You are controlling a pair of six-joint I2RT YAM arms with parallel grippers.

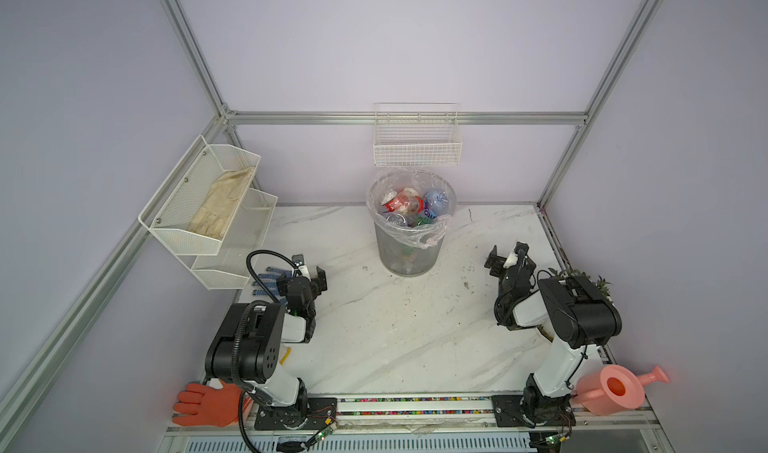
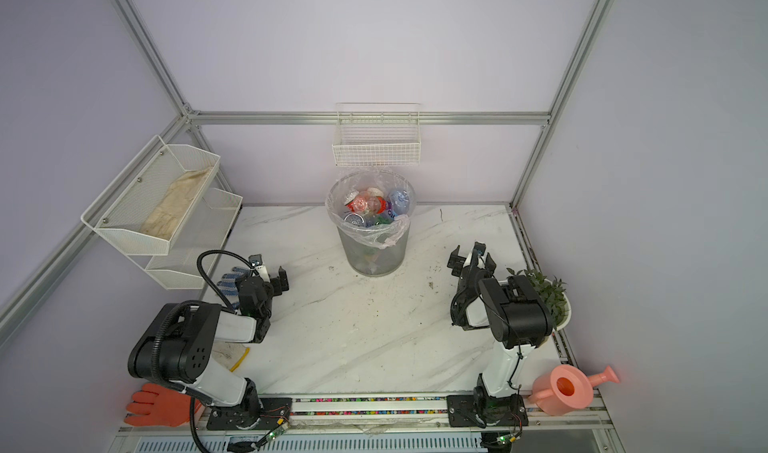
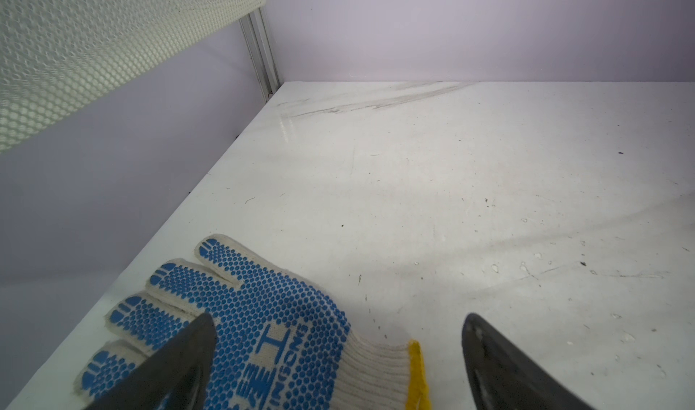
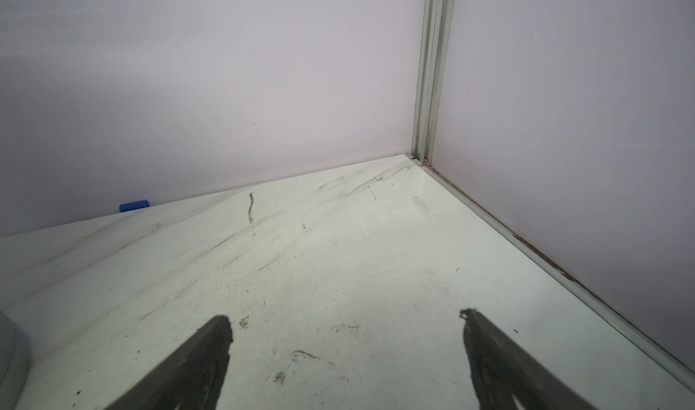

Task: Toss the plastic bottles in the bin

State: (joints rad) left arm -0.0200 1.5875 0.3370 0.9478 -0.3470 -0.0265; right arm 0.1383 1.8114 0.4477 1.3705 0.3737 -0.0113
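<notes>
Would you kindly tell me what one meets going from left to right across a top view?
From the left: orange glove → left gripper → bin → right gripper → pink watering can.

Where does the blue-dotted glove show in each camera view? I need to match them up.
Top view: glove at left, on the table just below the mesh rack.
Top view: glove in the same spot, below the rack.
Left wrist: glove fills the lower left, dotted side up.
Right wrist: not in it.
Shared landmark: the mesh rack, next to the glove in all three.
</notes>
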